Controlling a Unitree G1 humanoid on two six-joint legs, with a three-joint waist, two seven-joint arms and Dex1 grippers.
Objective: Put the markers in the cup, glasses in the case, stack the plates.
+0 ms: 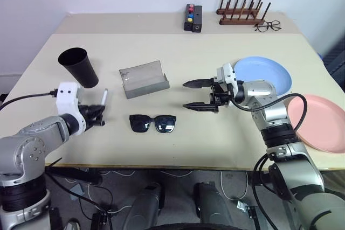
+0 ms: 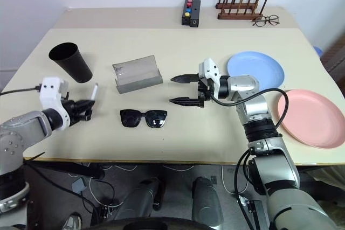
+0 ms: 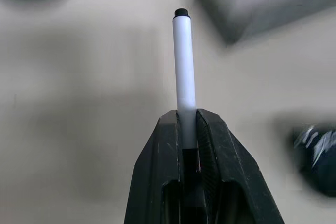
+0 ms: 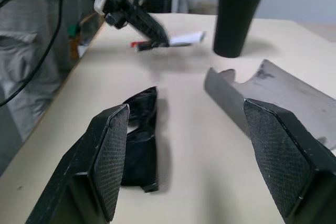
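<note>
Pinching white marker (image 3: 184,72), left gripper (image 1: 98,116) fingers clamped tight; right gripper (image 1: 200,95) fingers spread wide, empty.

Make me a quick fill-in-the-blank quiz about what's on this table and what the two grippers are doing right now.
1. The left gripper is shut on a white ____.
2. The black thick-framed sunglasses lie ____ on the table, outside the grey hinged case.
3. The right gripper is ____ and holds nothing.
4. The light blue round plate sits beside the ____ plate.

Missing words: marker; folded; open; salmon pink
</note>
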